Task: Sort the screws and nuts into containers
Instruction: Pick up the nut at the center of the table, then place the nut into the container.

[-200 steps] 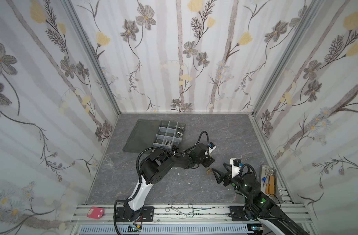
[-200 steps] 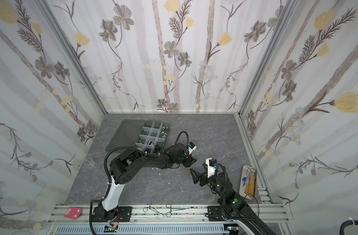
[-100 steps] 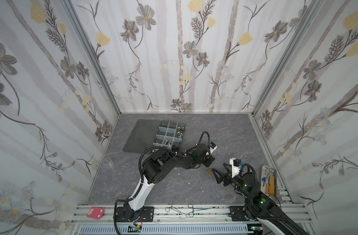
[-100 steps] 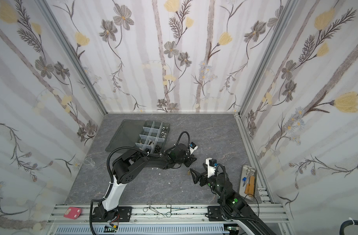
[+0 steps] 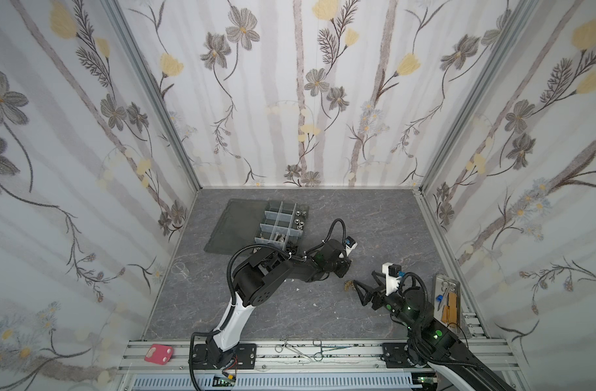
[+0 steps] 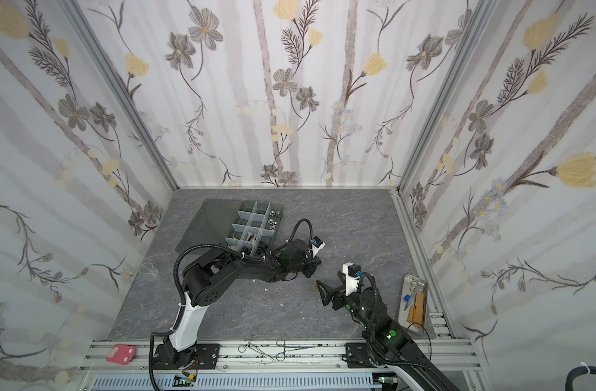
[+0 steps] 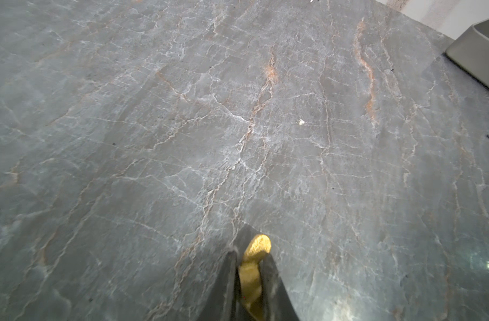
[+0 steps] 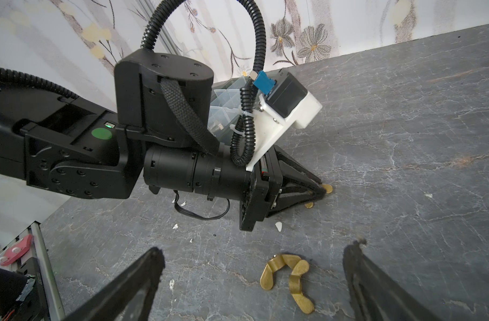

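Now L end effector [image 7: 250, 259] grips brass nut [image 7: 257, 244], R [image 8: 254, 248] spread wide.

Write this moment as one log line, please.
left gripper: shut on brass nut | right gripper: open near two loose nuts | box: lid open

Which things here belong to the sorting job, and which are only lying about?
Belong to the job:
brass wing nut in the shut left pincer; two loose wing nuts by the open right pincer; organizer box; silver nuts in its cells.

Only lying about:
metal tray with scissors; forceps on the rail; pink object; white specks.
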`<action>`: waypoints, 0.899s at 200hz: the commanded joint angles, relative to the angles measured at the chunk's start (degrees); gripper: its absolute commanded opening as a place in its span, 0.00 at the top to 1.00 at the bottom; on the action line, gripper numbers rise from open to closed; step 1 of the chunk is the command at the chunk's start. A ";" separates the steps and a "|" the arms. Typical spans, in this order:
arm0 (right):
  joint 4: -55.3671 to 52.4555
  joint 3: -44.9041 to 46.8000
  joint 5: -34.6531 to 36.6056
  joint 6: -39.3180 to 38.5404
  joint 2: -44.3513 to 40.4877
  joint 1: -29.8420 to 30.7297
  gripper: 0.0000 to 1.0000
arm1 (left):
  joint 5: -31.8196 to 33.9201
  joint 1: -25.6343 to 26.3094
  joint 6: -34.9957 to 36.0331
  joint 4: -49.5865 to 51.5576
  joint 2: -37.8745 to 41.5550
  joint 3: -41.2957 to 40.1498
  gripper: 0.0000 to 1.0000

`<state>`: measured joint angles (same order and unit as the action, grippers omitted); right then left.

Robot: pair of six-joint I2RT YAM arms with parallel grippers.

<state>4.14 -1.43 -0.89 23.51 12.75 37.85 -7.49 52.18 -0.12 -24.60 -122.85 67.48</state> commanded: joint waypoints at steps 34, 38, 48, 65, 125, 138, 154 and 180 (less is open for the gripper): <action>1.40 0.17 1.25 0.22 0.10 0.04 0.00 | 2.86 -1.52 1.18 1.22 3.88 -1.62 0.87; 1.44 0.12 1.24 0.22 0.17 0.05 0.00 | 2.98 -1.73 0.96 0.88 4.37 -1.93 0.87; 1.47 0.15 1.06 0.22 0.30 0.02 0.00 | 3.08 -2.24 0.56 0.04 5.65 -2.68 0.88; 1.61 0.11 1.15 0.21 0.54 0.03 0.00 | 2.53 -3.43 -0.18 -1.31 8.25 -3.94 0.88; 1.92 0.03 0.98 0.25 1.13 0.02 0.00 | 3.87 -9.23 -0.76 3.54 19.28 -5.63 0.88; 2.01 0.03 0.97 0.21 1.39 0.04 0.00 | 4.15 -11.70 -0.76 5.70 21.93 -6.60 0.88; 2.01 0.02 1.10 0.20 1.51 0.03 0.00 | 5.02 -15.01 -0.69 9.20 24.87 -7.86 0.88; 2.01 -0.02 1.07 0.29 1.40 0.00 0.00 | 8.30 -20.84 -1.74 15.75 29.24 -10.69 0.89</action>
<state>4.23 -1.43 -0.03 23.51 14.09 37.85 -2.81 35.09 -0.47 -16.21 -96.51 58.63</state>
